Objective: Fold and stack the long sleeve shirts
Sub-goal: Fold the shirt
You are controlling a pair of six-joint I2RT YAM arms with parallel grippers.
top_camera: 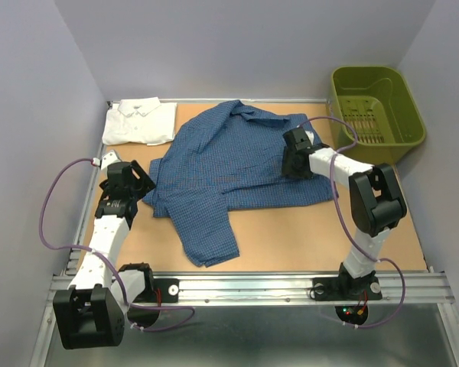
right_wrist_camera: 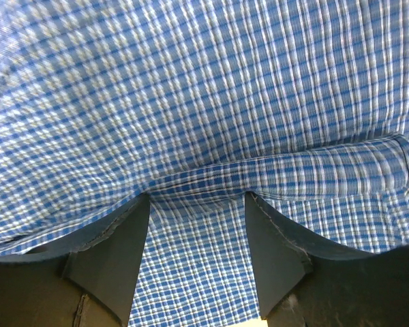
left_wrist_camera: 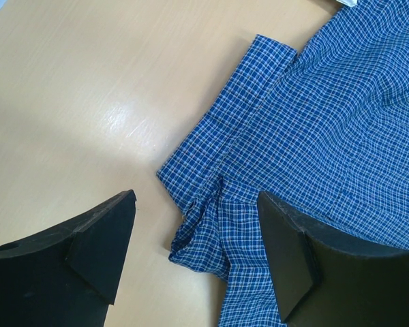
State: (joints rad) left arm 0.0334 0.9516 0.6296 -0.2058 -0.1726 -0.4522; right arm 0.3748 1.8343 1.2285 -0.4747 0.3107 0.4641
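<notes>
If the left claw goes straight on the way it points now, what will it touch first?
Probably the bunched edge of the blue checked shirt, lying between the open fingers of the left claw. Bare table sits right beside it, so depth leaves some doubt.

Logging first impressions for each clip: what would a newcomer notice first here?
A crumpled dark blue checked button-up shirt sprawls across the middle of the tan table, one sleeve trailing toward the near edge. A folded plain white collared shirt lies at the far left corner, and an olive-green plastic basket sits at the far right.
</notes>
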